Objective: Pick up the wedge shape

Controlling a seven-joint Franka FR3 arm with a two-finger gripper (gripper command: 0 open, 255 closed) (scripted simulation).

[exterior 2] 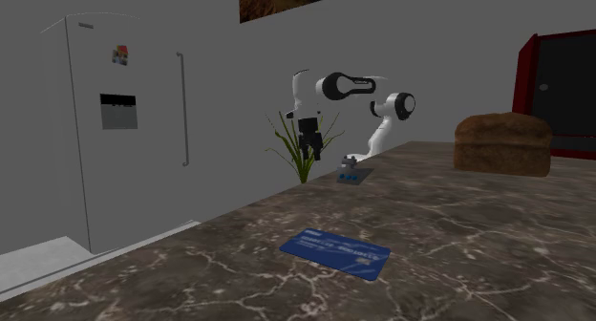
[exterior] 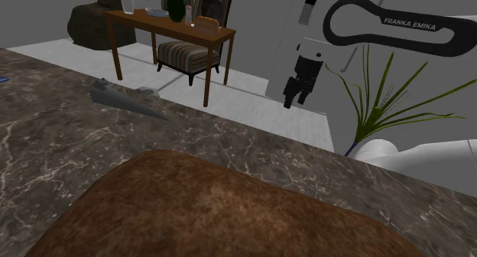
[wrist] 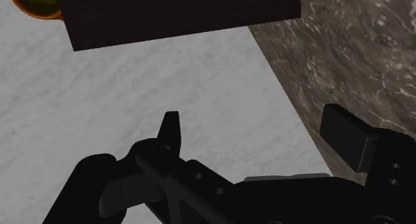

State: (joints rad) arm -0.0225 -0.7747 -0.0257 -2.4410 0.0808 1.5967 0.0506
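Note:
The wedge shape (exterior: 121, 96) is a grey, long, low piece lying on the dark marble counter (exterior: 252, 152), near its far edge toward the shoulder view's left. In the second exterior view the wedge (exterior 2: 351, 173) is small and far down the counter. My black gripper (exterior: 298, 101) hangs off the counter's far edge, over the pale floor, well to the right of the wedge and higher than it. The gripper (wrist: 257, 133) is open, its fingers (wrist: 172, 129) apart with nothing between them. In the second exterior view the gripper (exterior 2: 308, 155) hangs in front of the plant.
A big brown loaf (exterior: 214, 213) fills the counter's near part. A blue card (exterior 2: 336, 252) lies at the counter's other end. A green plant (exterior: 382, 102) stands by the arm. On the floor beyond are a wooden desk (exterior: 172, 26), a striped chair (exterior: 186, 56) and a fridge (exterior 2: 119, 128).

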